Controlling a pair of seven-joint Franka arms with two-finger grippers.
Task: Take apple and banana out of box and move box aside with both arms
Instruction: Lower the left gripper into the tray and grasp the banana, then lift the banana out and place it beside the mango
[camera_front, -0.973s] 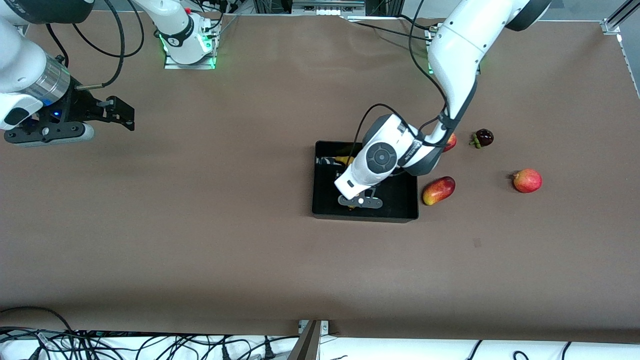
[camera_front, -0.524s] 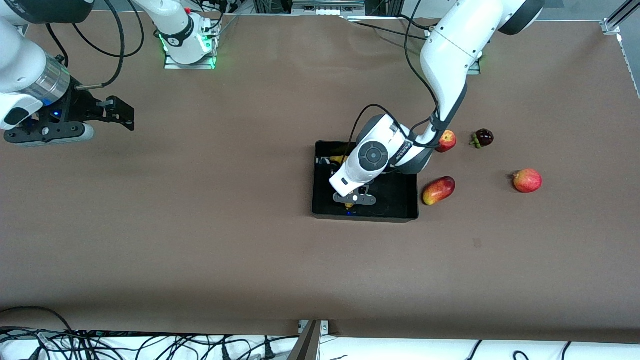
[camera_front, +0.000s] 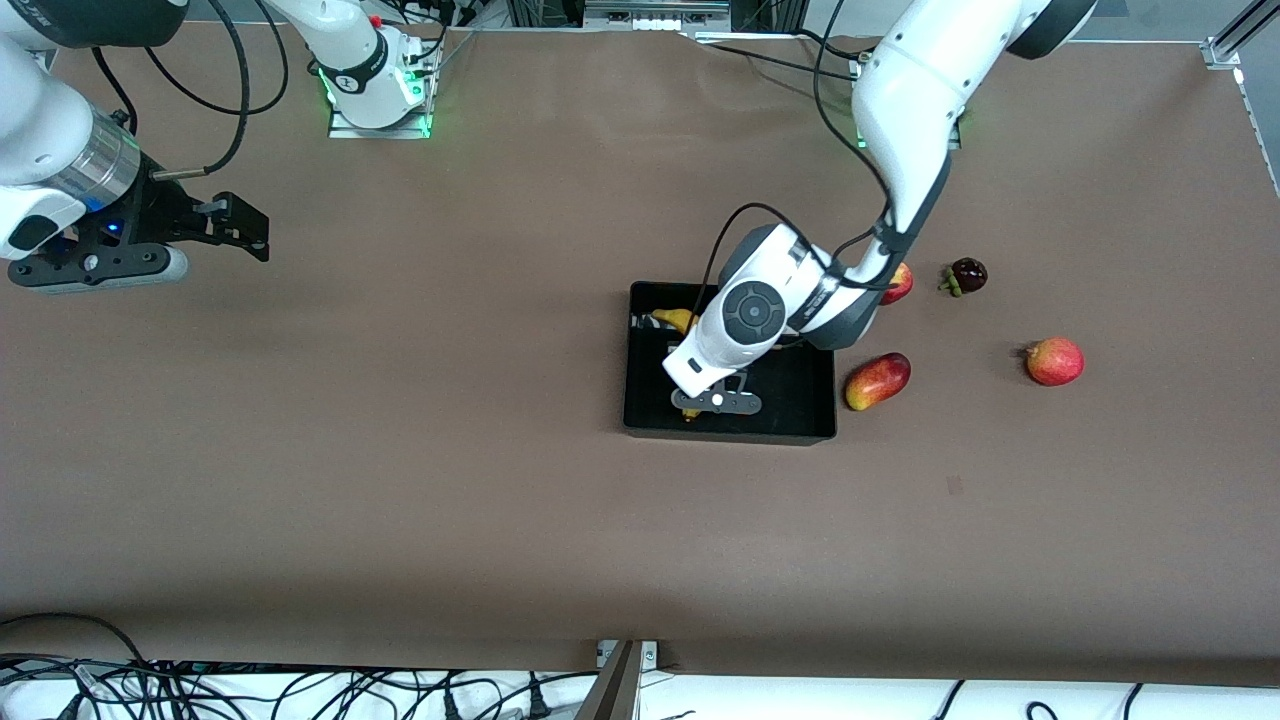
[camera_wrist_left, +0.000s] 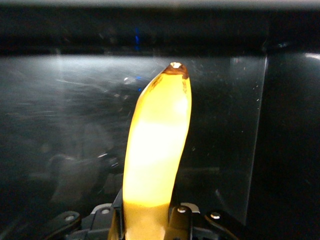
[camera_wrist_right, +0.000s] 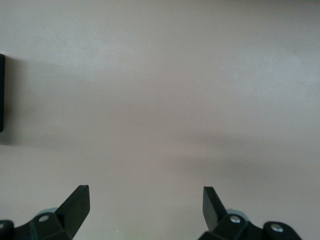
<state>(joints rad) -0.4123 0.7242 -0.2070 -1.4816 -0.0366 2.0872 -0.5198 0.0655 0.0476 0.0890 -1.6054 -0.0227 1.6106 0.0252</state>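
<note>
— Where the brown table (camera_front: 400, 480) fills nearly the whole front view, what is the biggest thing on it?

— The black box (camera_front: 800, 400), just right of the frame's centre. The left arm (camera_front: 905, 120) comes down from the upper right of the frame and bends into it, so the left gripper (camera_front: 716, 402) sits low inside the box, over its floor.

— And its jaws?

— Closed on the banana (camera_wrist_left: 157, 150). In the left wrist view the yellow fruit rises from between the fingers, its brown tip up near the middle of that picture, with the glossy black wall of the box around it. In the front view only bits of yellow peek out at the box's upper left corner and under the gripper.

— The other arm?

— The right arm (camera_front: 45, 150) waits at the upper left of the frame; the right gripper (camera_wrist_right: 145, 210) hangs over bare table, jaws spread wide apart.

— The smaller things?

— Right of the box: a mango (camera_front: 878, 381) just beside its wall, an apple (camera_front: 898, 283) half hidden by the left arm, a pomegranate (camera_front: 1055, 361) farther right, and a dark mangosteen (camera_front: 966, 275) above it.
</note>
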